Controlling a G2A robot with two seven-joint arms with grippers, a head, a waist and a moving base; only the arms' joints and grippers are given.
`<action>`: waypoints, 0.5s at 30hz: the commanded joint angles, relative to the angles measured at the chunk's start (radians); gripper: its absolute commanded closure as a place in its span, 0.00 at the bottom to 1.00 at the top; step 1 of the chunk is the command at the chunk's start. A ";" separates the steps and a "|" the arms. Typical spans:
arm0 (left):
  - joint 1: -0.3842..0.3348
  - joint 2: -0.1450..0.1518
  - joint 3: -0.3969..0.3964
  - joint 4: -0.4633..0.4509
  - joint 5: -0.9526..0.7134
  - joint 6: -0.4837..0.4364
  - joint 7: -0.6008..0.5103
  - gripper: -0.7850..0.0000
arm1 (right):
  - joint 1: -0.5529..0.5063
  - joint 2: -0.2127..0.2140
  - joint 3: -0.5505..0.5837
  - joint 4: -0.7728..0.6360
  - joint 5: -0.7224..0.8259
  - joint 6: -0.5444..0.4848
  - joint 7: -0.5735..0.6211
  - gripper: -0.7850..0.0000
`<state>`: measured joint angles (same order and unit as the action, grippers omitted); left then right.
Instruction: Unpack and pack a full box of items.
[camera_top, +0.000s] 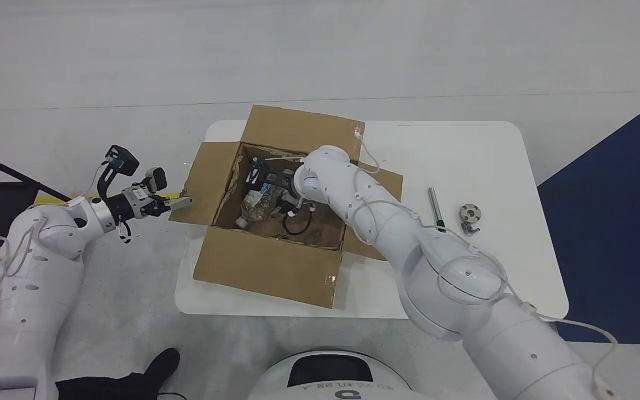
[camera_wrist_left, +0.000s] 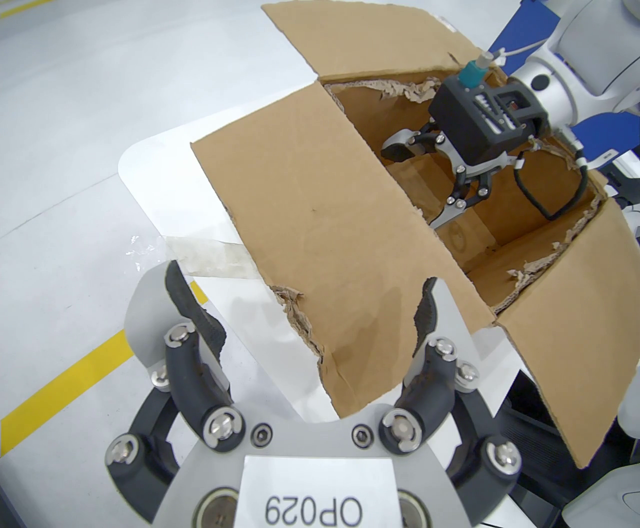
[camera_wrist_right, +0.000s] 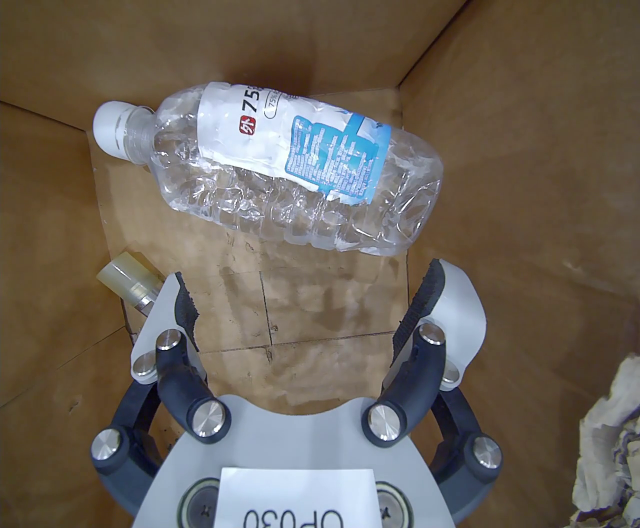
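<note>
While the right gripper (camera_wrist_right: 310, 290) hangs wide open and empty inside the box (camera_top: 265, 270), apparently poised over the crumpled bottle (camera_wrist_right: 295, 170) lying on its floor, the left gripper (camera_wrist_left: 300, 289), also spread and empty, sits at an outer flap (camera_wrist_left: 325, 215), likely to steady it.

Bright, even light from overhead fills the top view, so the white rounded table (camera_top: 470, 160) and the pale grey floor (camera_top: 100, 60) nearly blend. The open brown cardboard box (camera_top: 270, 265) is dim inside, darkest toward its far corners in the right wrist view. Small white glints sit on the crumpled clear plastic bottle (camera_wrist_right: 300, 170), with a soft shadow beneath it. Both wrist views bow straight edges outward near their borders.
</note>
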<state>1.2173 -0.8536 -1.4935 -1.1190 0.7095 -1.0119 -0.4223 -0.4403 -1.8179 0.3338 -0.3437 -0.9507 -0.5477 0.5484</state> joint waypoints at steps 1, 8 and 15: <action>0.000 0.000 0.000 0.000 0.000 0.000 0.000 0.00 | 0.000 0.000 0.000 0.000 0.000 0.000 0.000 0.00; 0.000 0.000 0.000 0.000 0.000 0.000 0.000 0.00 | 0.000 0.000 0.000 0.000 0.000 0.000 0.000 0.00; 0.000 0.000 0.000 0.000 0.000 0.000 0.000 0.00 | -0.020 0.029 -0.002 -0.016 -0.043 -0.138 -0.053 0.00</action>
<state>1.2173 -0.8536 -1.4935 -1.1190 0.7095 -1.0119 -0.4223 -0.4578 -1.7929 0.3304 -0.3566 -0.9905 -0.6754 0.4977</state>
